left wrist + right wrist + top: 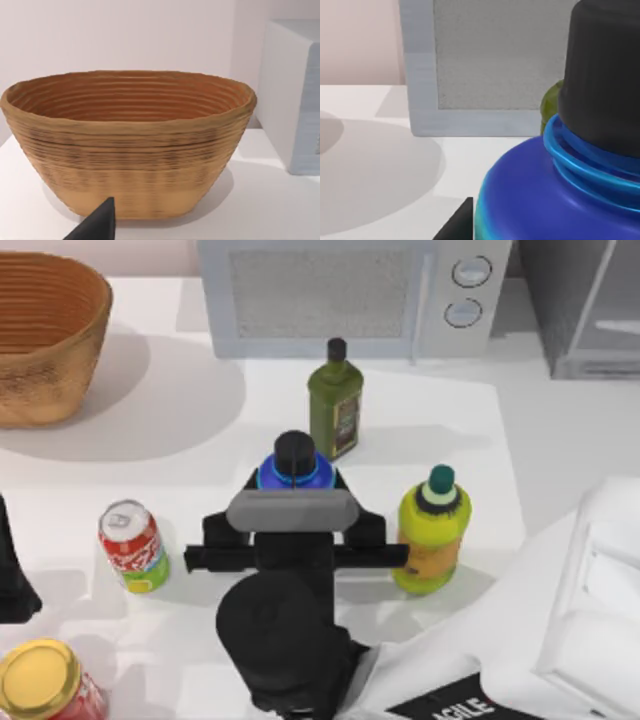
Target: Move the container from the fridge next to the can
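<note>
Well, the right gripper [293, 502] clasps the glossy, round-shouldered container [295, 468] with its matte black cap, between the ridged can [133, 546] and the yellow bottle [433, 530]; left gripper's [12, 585] state I cannot tell.

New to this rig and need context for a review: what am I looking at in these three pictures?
It is a simulated table with two AgileX arms. The top view looks down at a slant. The right gripper is at the table's middle, around the container, a blue bottle with a black cap; it seems to be gripping it, though the fingers are hidden. The can stands to its left, apart from it.

Also on the table: an olive bottle, a yellow-green bottle, a woven basket, a microwave, the fridge at the far right, and a red jar with gold lid.

The right wrist view looks past the container's cap toward the microwave. The left wrist view faces the basket; the left gripper is parked at the table's left edge.
</note>
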Available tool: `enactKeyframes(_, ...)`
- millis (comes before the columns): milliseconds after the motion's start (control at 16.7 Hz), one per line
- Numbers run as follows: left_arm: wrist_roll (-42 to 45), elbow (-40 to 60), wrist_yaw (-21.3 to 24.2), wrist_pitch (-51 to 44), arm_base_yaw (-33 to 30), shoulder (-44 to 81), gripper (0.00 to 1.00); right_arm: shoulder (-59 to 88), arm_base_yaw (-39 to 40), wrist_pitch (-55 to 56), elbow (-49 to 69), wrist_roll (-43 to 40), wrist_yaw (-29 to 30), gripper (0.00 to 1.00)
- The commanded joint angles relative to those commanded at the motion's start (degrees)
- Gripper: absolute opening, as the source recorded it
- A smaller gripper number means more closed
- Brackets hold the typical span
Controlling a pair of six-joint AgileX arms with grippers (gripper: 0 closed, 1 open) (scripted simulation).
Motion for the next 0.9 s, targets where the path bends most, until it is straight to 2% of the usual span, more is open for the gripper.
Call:
enactKeyframes(60,0.0,0.0,0.0,0.0,0.0,0.0,1.0,0.0,0.0,0.0,0.0,0.0,0.0,0.0)
enactKeyframes(840,0.0,0.0,0.0,0.0,0.0,0.0,1.0,0.0,0.0,0.0,0.0,0.0,0.0,0.98)
enactKeyframes(900,0.0,0.0,0.0,0.0,0.0,0.0,1.0,0.0,0.0,0.0,0.0,0.0,0.0,1.0)
